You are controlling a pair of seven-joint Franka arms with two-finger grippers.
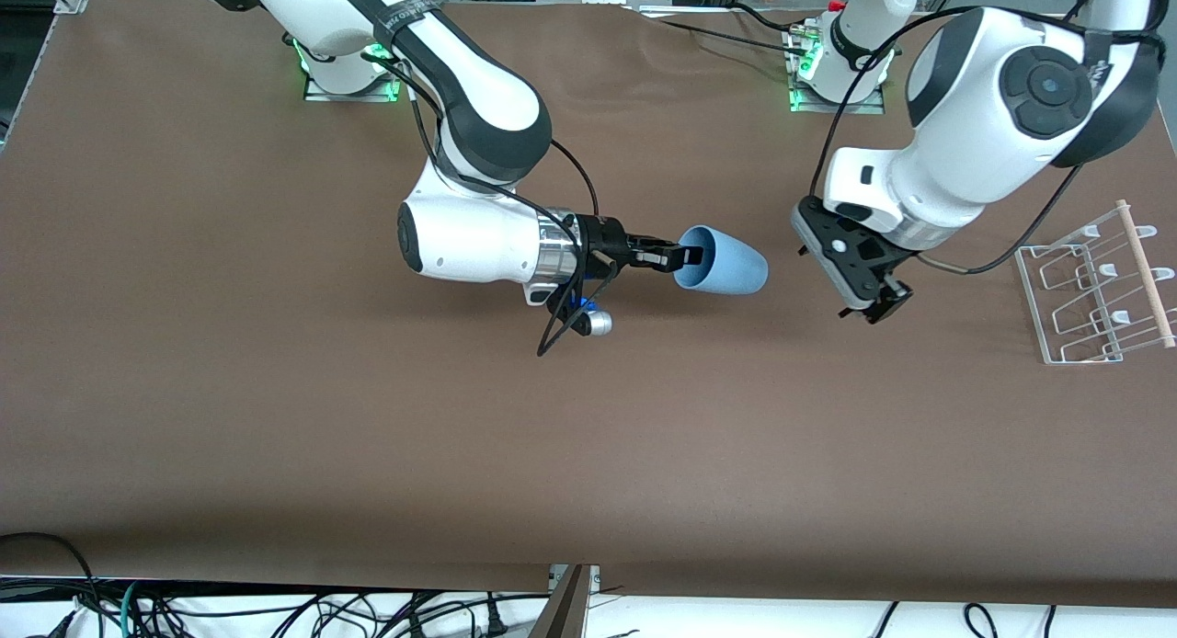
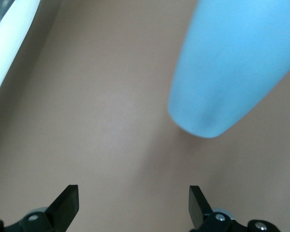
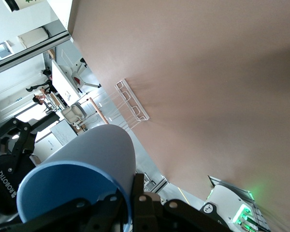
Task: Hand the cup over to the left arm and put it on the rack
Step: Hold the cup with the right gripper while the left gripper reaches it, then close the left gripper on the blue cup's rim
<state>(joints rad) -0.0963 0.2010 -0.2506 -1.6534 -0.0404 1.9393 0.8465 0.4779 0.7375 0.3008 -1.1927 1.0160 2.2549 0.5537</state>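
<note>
My right gripper [image 1: 679, 255] is shut on the rim of the light-blue cup [image 1: 726, 261], one finger inside and one outside, and holds it on its side above the table's middle, base toward the left arm. In the right wrist view the cup [image 3: 87, 169] fills the corner by the fingers [image 3: 136, 191]. My left gripper [image 1: 881, 313] is open and empty, a little apart from the cup's base. The left wrist view shows the cup's base [image 2: 232, 67] ahead of its fingertips [image 2: 67, 203]. The white wire rack [image 1: 1099, 293] with a wooden rod stands at the left arm's end.
Brown table cloth [image 1: 368, 436] covers the table. Loose cables [image 1: 276, 610] lie past the table's near edge. The arm bases [image 1: 349, 77] stand along the edge farthest from the front camera.
</note>
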